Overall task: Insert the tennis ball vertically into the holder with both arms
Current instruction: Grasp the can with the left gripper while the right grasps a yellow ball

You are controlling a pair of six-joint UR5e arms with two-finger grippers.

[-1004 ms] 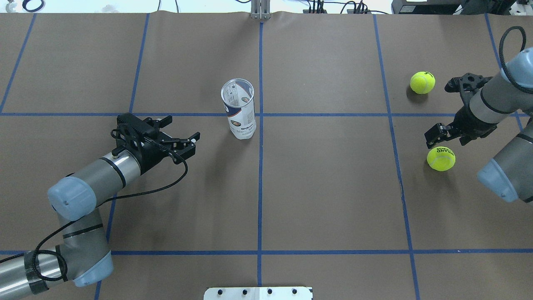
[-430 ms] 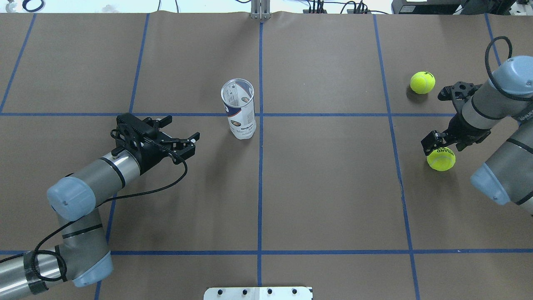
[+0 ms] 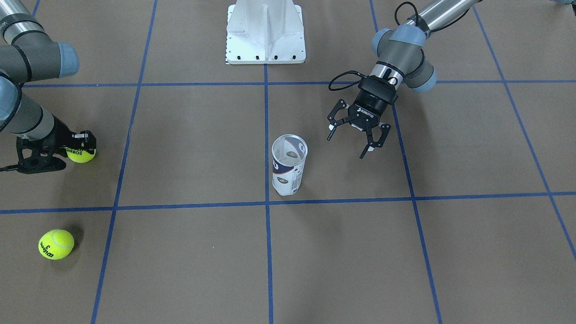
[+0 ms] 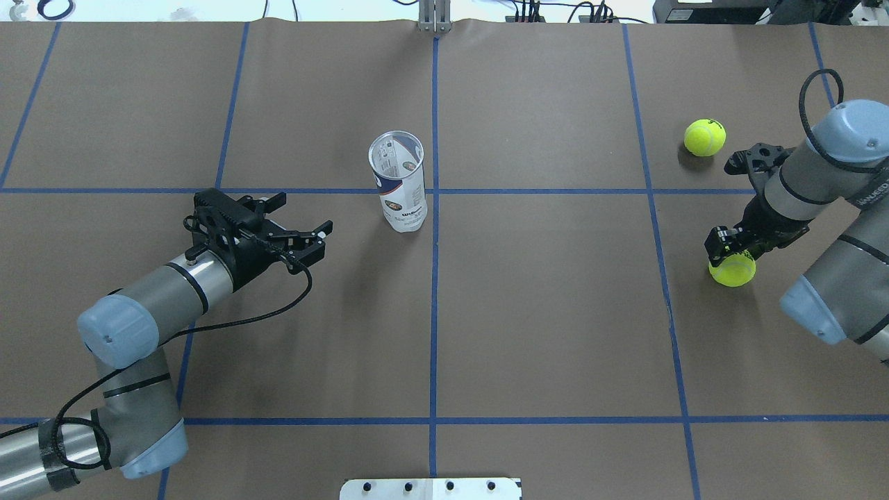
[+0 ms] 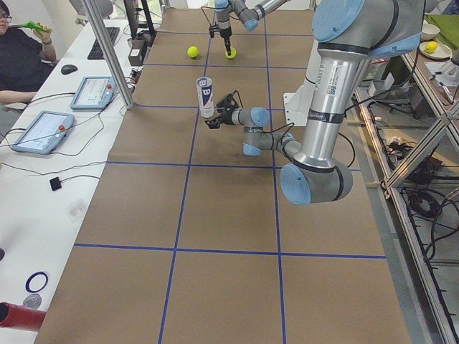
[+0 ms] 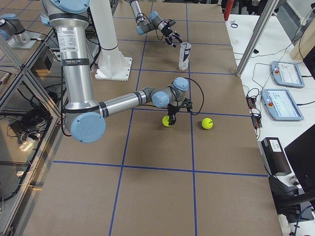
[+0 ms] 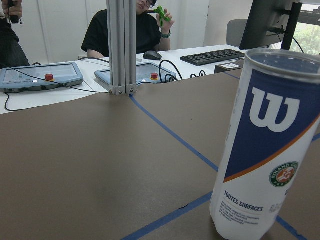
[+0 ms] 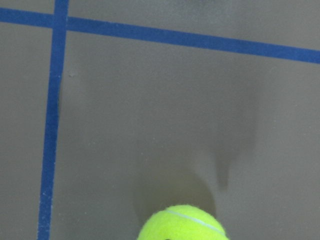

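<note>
Brown paper-covered table crossed by blue tape lines; the holder stands upright near its middle, open mouth up.

On the robot's left of the holder, the left arm reaches low and nearly level, its wrist aimed at the holder. The left fingers are spread wide, near the holder but apart from it. Well off on the holder's other side, the right arm bends steeply down over a ball lying on the table. The right fingers are closing, one on each side of the ball, though whether they touch I cannot tell. A second ball lies just beyond, apart from the arm.
</note>
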